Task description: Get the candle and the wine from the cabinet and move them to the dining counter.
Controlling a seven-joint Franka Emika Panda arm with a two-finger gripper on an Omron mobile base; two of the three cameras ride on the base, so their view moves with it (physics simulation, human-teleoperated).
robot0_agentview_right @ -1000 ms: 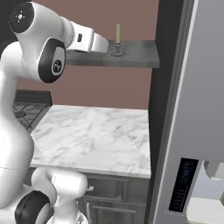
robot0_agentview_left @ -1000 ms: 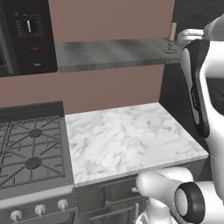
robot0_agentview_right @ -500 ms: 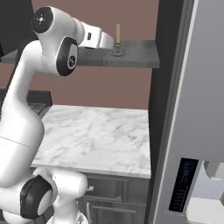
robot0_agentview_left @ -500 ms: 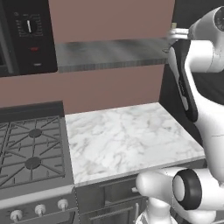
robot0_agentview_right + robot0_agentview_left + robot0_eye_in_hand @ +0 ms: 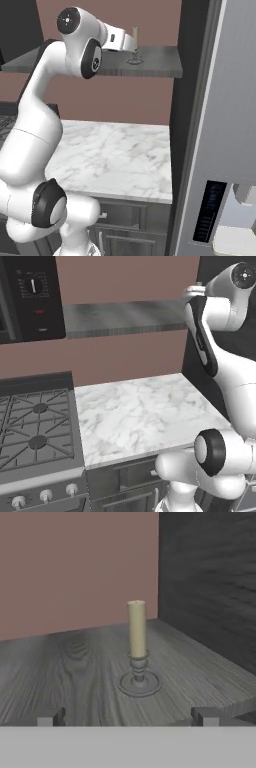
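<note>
The candle [image 5: 137, 629] is a short cream taper in a small grey metal holder. It stands upright near the right end of the cabinet [image 5: 75, 672], a grey streaked shelf with a dark side wall. My gripper [image 5: 127, 718] is open and faces the candle from a short way off, with a fingertip [image 5: 50, 717] low on either side and nothing between them. In the right base view the candle [image 5: 134, 39] stands just beyond my hand [image 5: 120, 41] on the cabinet shelf [image 5: 157, 62]. The wine and the dining counter are out of view.
A black microwave [image 5: 30, 298] hangs at the shelf's left end. Below are a small marble top [image 5: 140, 413] and a gas stove [image 5: 35, 426]. A tall grey fridge [image 5: 220, 125] and a dark panel [image 5: 192, 45] bound the shelf on the right.
My arm has risen and reached along the shelf, bringing the hand closer to the candle. The candle has not moved and the jaws stay open.
</note>
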